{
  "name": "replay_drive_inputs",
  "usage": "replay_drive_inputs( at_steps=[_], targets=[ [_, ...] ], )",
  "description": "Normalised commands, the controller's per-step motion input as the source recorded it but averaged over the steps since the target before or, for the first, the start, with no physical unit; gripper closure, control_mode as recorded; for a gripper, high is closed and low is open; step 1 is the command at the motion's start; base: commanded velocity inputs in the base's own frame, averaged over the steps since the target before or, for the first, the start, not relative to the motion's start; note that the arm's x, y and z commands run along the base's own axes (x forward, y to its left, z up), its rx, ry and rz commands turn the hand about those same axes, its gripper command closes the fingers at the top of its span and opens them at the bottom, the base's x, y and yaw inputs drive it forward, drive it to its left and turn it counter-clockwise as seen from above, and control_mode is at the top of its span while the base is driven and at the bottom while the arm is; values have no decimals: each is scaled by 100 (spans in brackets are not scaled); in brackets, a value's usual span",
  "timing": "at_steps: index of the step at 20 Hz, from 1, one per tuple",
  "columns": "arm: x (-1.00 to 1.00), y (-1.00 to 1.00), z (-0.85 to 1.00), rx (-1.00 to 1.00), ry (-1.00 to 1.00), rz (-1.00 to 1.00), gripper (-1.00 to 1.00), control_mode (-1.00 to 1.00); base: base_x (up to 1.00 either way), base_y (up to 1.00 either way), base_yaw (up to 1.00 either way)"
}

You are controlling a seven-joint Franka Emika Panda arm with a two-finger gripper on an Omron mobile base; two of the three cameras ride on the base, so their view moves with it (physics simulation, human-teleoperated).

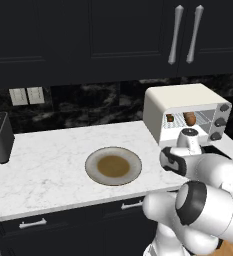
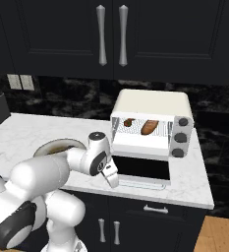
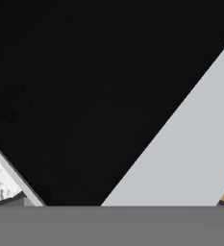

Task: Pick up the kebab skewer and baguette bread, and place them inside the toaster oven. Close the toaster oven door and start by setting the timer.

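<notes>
You have the kebab skewer [image 2: 128,123] and the baguette bread [image 2: 149,127] lying side by side on the wire rack inside the toaster oven [image 2: 153,105], skewer to the left of the loaf, at the right end of the marble tabletop [image 1: 48,165]. The toaster oven door [image 2: 141,169] hangs folded down flat in front of the cavity. Your claw [image 2: 111,175] sits low at the door's left front corner with its jaws wide and nothing between them; a plate [image 1: 113,166] lies on the tabletop well left of the oven.

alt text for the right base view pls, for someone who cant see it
A cream toaster oven sits on a marble counter with its door folded down, the baguette bread and kebab skewer on the rack inside. The white arm's gripper reaches toward the door.
</notes>
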Motion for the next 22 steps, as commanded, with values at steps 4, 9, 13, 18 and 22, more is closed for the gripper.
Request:
replay_drive_inputs(
  at_steps=[4,9,13,18,22],
  targets=[
    [8,1,-20,-1,0,0,-100,-100,0,0,0],
    [-23,11,-3,0,-13,0,-100,-100,0,0,0],
    [-30,23,-4,0,-24,0,-100,-100,0,0,0],
    [-8,21,-5,-2,-14,-2,-100,-100,0,0,0],
    [0,19,-6,-7,0,-3,-100,-100,0,0,0]
  ],
)
